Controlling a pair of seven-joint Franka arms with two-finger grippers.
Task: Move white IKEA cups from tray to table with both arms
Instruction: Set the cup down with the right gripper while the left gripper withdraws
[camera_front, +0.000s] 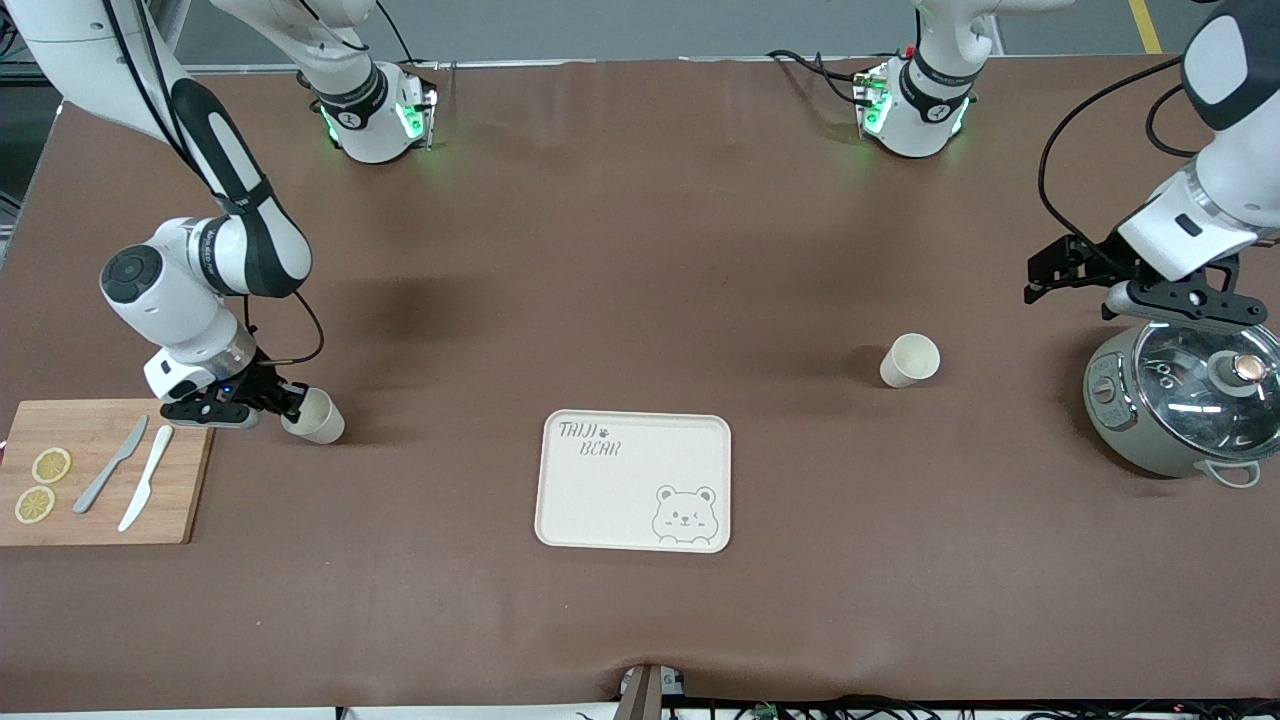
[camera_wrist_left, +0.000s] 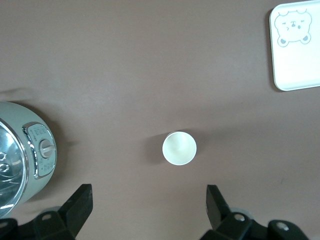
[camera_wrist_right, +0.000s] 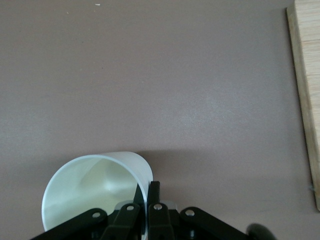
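The tray (camera_front: 560, 500) is empty. One white IKEA cup (camera_front: 909, 360) stands on the desk (camera_front: 640, 250), freed — the left tool (camera_front: 1075, 275) hangs above, spread wide. The right tool (camera_front: 290, 402) pinches the other cup's (camera_front: 318, 415) rim beside the cutting board (camera_front: 180, 480), apparently for set-down.

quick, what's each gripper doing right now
left gripper: open, empty, above the rice cooker
right gripper: shut on a white cup's rim beside the cutting board

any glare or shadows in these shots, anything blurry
Front view: glare on the cooker's glass lid, soft arm shadows on the table, green glow at both bases. Left wrist view: the cup casts a faint shadow. Right wrist view: the close cup looks soft, dark shadow beside it.
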